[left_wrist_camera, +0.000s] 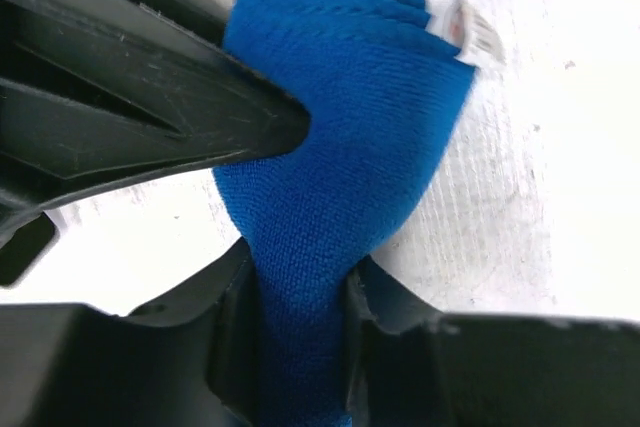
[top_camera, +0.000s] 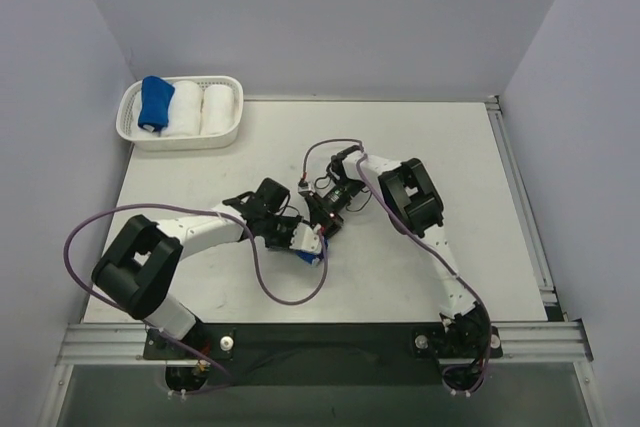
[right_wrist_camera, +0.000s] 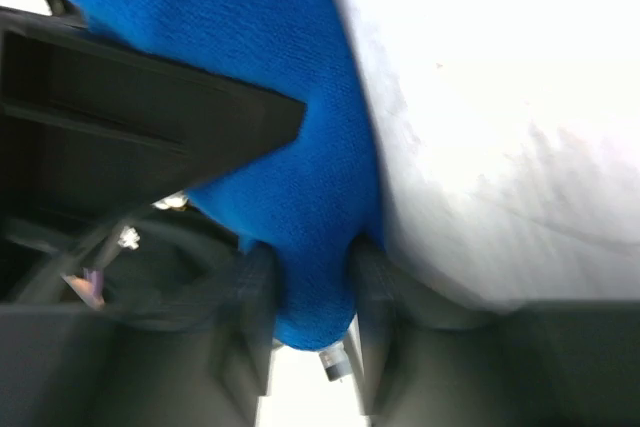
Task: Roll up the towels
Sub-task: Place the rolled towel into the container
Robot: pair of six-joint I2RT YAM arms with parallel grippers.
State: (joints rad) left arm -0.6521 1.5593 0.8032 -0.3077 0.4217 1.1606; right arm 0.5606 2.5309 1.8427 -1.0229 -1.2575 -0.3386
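A blue towel (top_camera: 312, 253) lies bunched on the white table (top_camera: 420, 147) at the middle, mostly hidden under both grippers. My left gripper (top_camera: 298, 236) is shut on one end of it; the left wrist view shows the cloth (left_wrist_camera: 340, 107) pinched between the jaws of that gripper (left_wrist_camera: 300, 292), with a white tag (left_wrist_camera: 470, 32) at its far end. My right gripper (top_camera: 326, 221) is shut on the other end; the right wrist view shows that gripper (right_wrist_camera: 310, 287) squeezing the towel (right_wrist_camera: 300, 147). A second blue towel (top_camera: 155, 103) lies rolled in the basket.
A white basket (top_camera: 180, 139) stands at the table's back left, with two white rolls (top_camera: 200, 107) beside the blue one. Purple cables (top_camera: 290, 297) loop over the table by both arms. Grey walls close in the back and sides.
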